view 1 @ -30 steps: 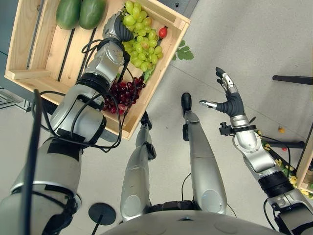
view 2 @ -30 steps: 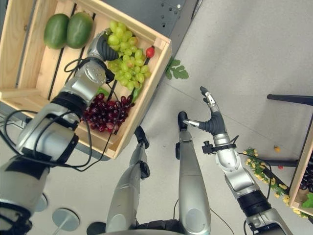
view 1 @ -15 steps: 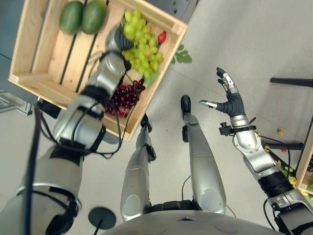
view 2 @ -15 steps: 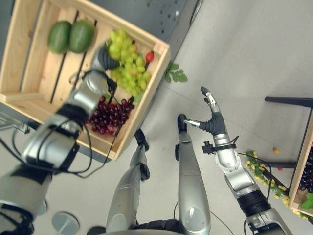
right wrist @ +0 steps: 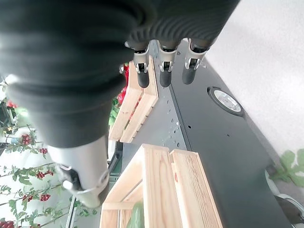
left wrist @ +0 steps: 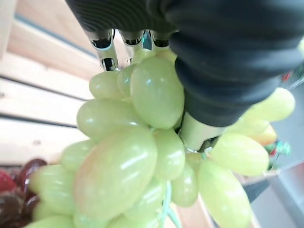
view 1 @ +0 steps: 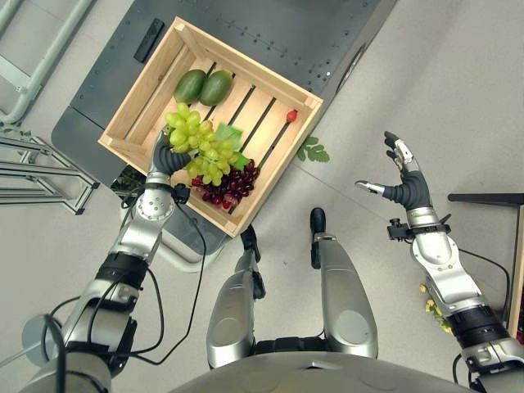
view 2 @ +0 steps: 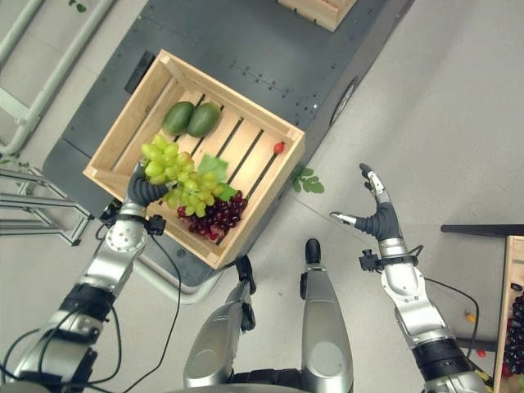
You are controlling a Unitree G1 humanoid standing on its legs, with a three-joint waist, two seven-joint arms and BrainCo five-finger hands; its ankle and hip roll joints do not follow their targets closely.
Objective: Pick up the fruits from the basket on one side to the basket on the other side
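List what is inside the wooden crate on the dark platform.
Inside the wooden crate: two green mangoes, dark red grapes, a small red fruit. The left robot hand holds green grapes above it, hiding the slats beneath.

A pale grey, smooth floor (view 1: 458,74) spreads under a dark grey perforated metal counter (view 1: 270,33). Just beside the counter's left end stands a grey metal tube frame (view 1: 37,176). A loose green leaf sprig (view 1: 312,152) lies on the floor.

Silver-grey arms, dark ribbed wrist covers, silver fingers (view 1: 399,152) with dark tips.
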